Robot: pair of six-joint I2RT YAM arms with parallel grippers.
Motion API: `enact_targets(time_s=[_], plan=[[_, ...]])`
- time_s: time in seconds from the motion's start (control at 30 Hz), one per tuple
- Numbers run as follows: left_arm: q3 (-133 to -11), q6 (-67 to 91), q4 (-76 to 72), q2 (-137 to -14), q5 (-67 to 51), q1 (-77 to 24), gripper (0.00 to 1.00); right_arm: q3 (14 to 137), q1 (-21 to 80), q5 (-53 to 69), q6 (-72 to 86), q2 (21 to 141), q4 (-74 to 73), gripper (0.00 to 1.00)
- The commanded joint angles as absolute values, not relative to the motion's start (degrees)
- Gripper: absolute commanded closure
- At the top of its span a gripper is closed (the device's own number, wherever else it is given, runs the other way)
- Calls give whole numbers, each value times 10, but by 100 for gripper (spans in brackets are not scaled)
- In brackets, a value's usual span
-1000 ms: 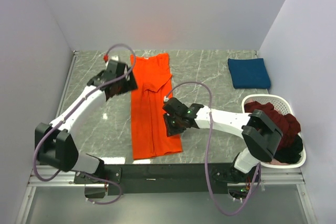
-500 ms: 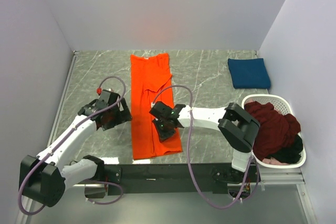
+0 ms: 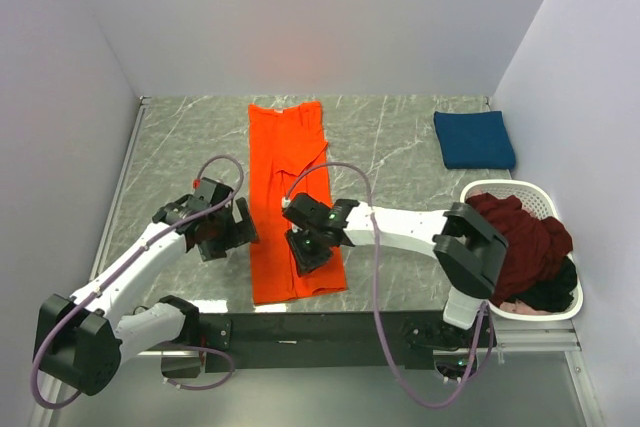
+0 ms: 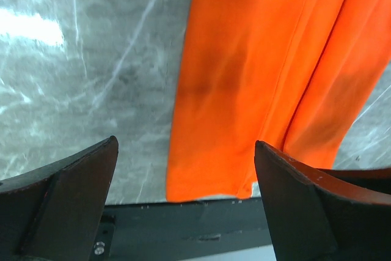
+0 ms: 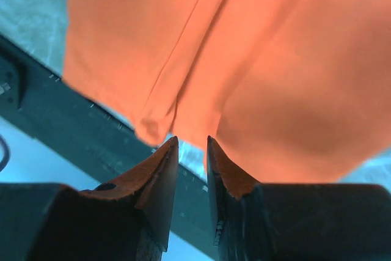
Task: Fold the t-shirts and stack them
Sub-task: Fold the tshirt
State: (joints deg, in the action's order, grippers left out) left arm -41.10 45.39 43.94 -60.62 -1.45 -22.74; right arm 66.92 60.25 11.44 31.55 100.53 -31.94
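Now we see the orange t-shirt (image 3: 288, 187) lying lengthwise up the frame. The right gripper (image 3: 309, 253), jaws narrow and empty, hovers over its lower end; the left gripper (image 3: 222, 237), jaws wide, sits just left.

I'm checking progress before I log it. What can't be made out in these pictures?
- Top view: how many shirts fill the white basket; the maroon heap buries the rest and the right arm's elbow covers one side.
- Top view: the orange shirt where it lies under the right gripper; the wrist hides it.
- Right wrist view: whether the fingers touch the hem; close and blurred.
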Motion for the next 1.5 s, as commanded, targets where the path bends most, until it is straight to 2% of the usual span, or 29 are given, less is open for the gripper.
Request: enact_targets(time_s=[0.0, 0.2, 0.63, 1.0, 1.47], plan=[[-410, 468, 465, -592, -25, -237, 1, 661, 606, 92, 320, 953, -354, 67], [-404, 475, 475, -574, -18, -241, 1, 659, 628, 51, 322, 942, -390, 64], [-409, 490, 489, -555, 17, -243, 1, 738, 688, -36, 302, 1031, -456, 66], [-417, 514, 504, -522, 59, -243, 2, 719, 689, -14, 298, 1063, -439, 68], [-410, 517, 498, -527, 47, -243, 2, 728, 689, -2, 295, 1085, -436, 67]])
